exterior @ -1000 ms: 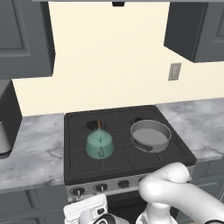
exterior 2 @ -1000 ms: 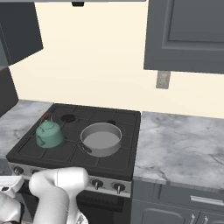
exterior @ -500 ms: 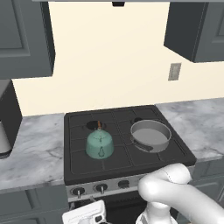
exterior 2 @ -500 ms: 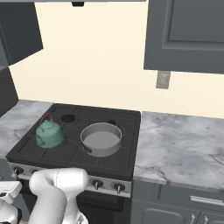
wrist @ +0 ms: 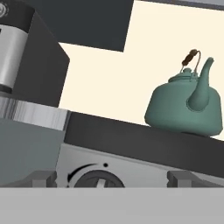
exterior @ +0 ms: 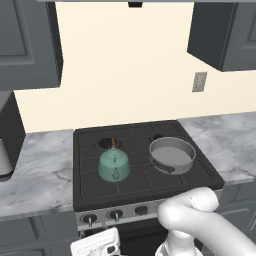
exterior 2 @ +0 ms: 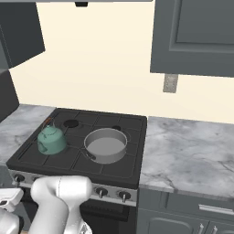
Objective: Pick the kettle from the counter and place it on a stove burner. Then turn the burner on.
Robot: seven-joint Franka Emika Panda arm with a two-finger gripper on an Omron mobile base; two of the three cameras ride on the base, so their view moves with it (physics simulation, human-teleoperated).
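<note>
Cream wall and dark grey cabinets frame a simulated kitchen, where a black stove (exterior: 145, 172) sits between two stretches of marble table (exterior: 35, 170). On the stove's front left burner (exterior: 114, 175) stands the kettle (exterior: 114, 165), small, squat and teal-green, upright, its spout facing the front edge. A wide grey pan (exterior: 171, 154) sits on the grate just beside it, apart from it. Below the stove's front edge, the white arm reaches low, and its pincer (exterior: 102, 246) hangs with its two tips well apart, holding nothing, level with a round control knob (wrist: 94, 179) on the silver front panel. Since the kettle already rests on a burner, turning that knob seems the step in hand. The kettle looks rigid, smooth and probably light; its rounded body could slip, so the thin wire handle with its orange-brown bar (wrist: 190, 57) on top seems the safest place to grip.
</note>
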